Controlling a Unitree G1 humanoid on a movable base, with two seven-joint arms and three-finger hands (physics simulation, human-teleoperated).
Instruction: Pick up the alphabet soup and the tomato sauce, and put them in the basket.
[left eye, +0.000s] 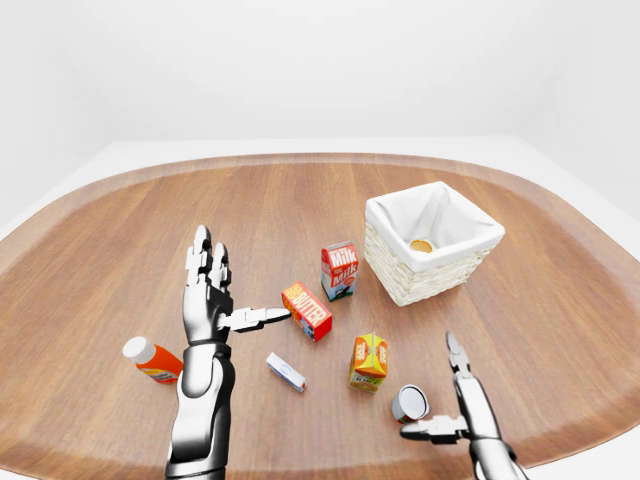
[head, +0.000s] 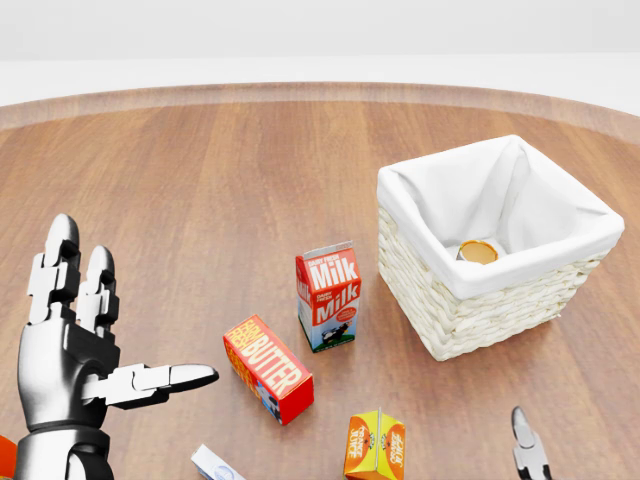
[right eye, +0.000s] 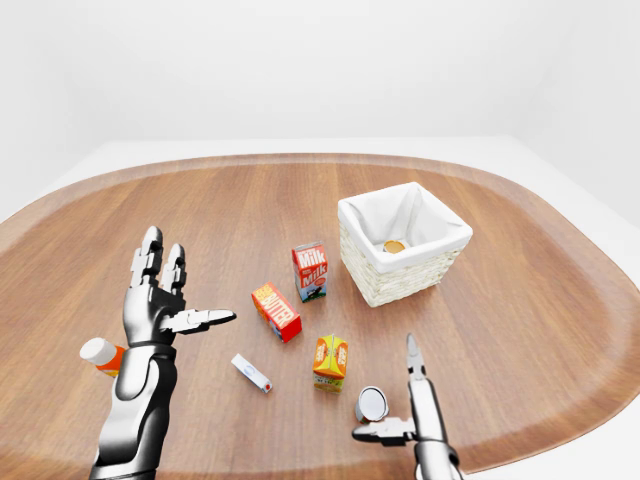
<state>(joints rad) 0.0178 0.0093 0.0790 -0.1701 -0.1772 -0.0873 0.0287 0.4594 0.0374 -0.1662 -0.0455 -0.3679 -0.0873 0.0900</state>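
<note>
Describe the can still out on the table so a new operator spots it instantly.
Start at the white-lined wicker basket on the table's right side in the left-eye view, then drop toward the bottom edge, past the orange juice carton. The can stands upright just beside the open right hand. It is the only round, silver-ended item; its neighbours are boxes.

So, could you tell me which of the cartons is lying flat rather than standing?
The butter carton lies flat; the milk carton and orange carton stand upright.
</note>
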